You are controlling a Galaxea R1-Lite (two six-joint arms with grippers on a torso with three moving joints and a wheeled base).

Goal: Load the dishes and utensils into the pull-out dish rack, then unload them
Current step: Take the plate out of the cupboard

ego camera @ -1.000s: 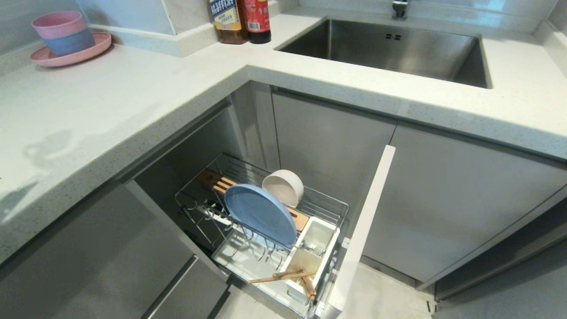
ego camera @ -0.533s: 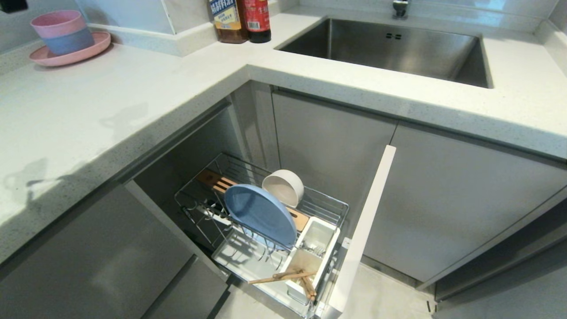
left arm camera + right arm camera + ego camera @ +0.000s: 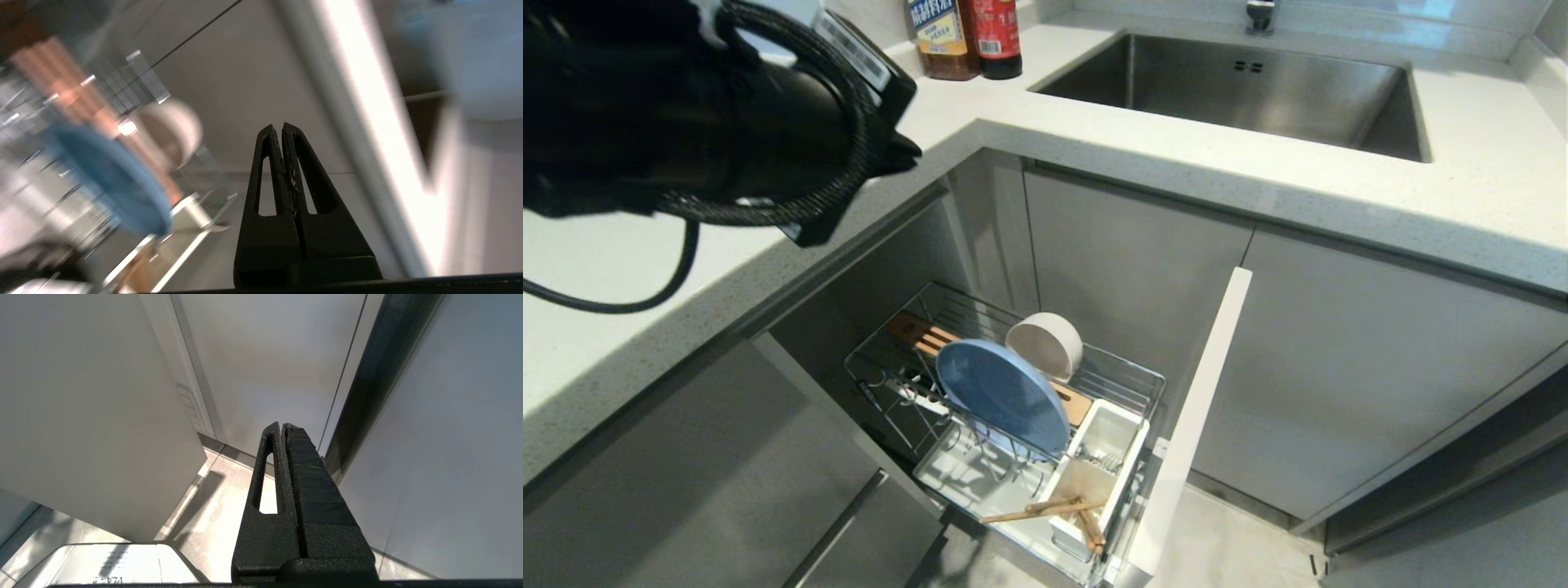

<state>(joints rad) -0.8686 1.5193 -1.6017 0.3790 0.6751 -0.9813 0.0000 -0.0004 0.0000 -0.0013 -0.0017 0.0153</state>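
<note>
1. The pull-out dish rack (image 3: 1005,425) stands open below the bench (image 3: 1176,163), partly loaded, so unloading is likely next.
2. The blue plate (image 3: 1001,396) stands upright in the prongs; lift it straight up.
3. The bowl (image 3: 1045,343) sits just behind it.
4. The left tool (image 3: 282,128), fingers together and empty, must open first; the right tool (image 3: 282,426), also together, hangs idle.
</note>
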